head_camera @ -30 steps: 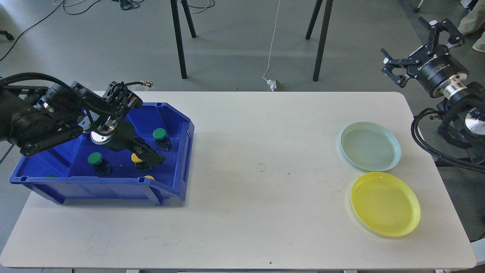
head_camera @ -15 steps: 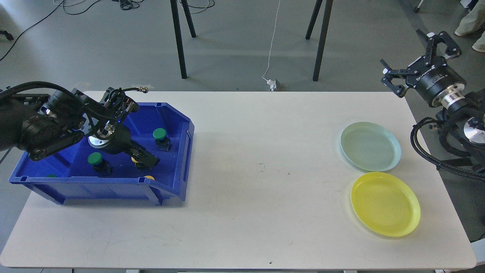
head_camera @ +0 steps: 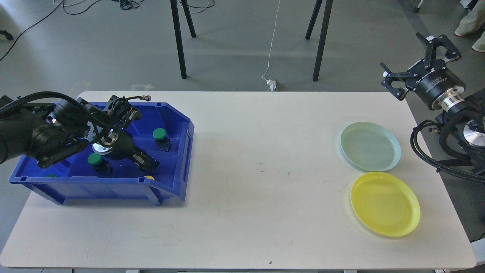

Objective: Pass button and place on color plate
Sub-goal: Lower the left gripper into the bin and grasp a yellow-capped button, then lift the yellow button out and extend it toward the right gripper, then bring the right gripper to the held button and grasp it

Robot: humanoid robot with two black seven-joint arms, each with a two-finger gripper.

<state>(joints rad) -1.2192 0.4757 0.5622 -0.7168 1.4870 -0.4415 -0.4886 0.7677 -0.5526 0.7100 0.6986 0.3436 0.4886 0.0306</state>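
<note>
Left tool in bin, two plates.

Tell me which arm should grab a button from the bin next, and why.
Left. Its tool is already down inside the blue bin among the buttons, close to a yellow one. The right tool hangs open in the air past the table's far right corner, beyond the plates and far from the bin.

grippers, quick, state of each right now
left gripper: down in the bin; cannot be told whether it is open, closed or holding.
right gripper: open, empty, off the table's far right edge.
</note>
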